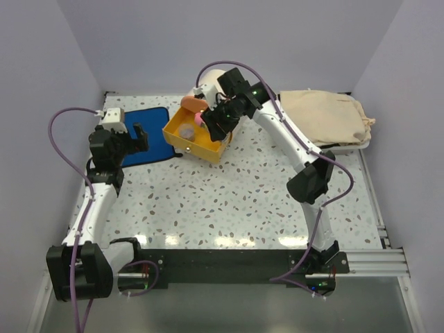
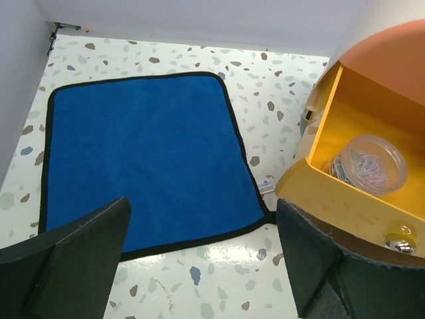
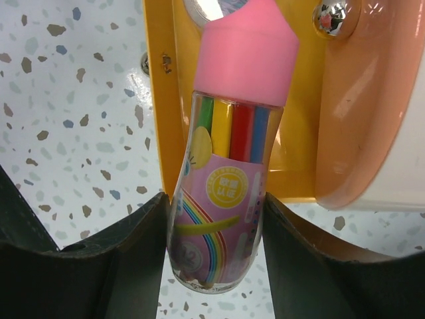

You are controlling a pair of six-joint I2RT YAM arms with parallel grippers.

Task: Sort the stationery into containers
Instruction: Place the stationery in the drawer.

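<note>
My right gripper (image 3: 216, 246) is shut on a pink transparent tube (image 3: 229, 166) with a pink cap and coloured pens inside. It holds the tube over the back edge of the pulled-out yellow drawer (image 3: 159, 100), beside the orange drawer front (image 3: 358, 133). In the top view the right gripper (image 1: 215, 118) and tube (image 1: 200, 119) hover above the yellow drawer (image 1: 208, 149), in front of the beige cabinet (image 1: 214, 78). My left gripper (image 2: 202, 266) is open and empty over the table, just left of the yellow drawer (image 2: 352, 119). The other stationery is in the yellow drawer.
A clear round tub of paper clips (image 2: 368, 163) lies in the yellow drawer, whose knob (image 2: 400, 240) faces forward. A blue cloth (image 2: 143, 156) lies flat at the left. A beige bag (image 1: 326, 118) on a white tray (image 1: 347, 147) sits at the back right.
</note>
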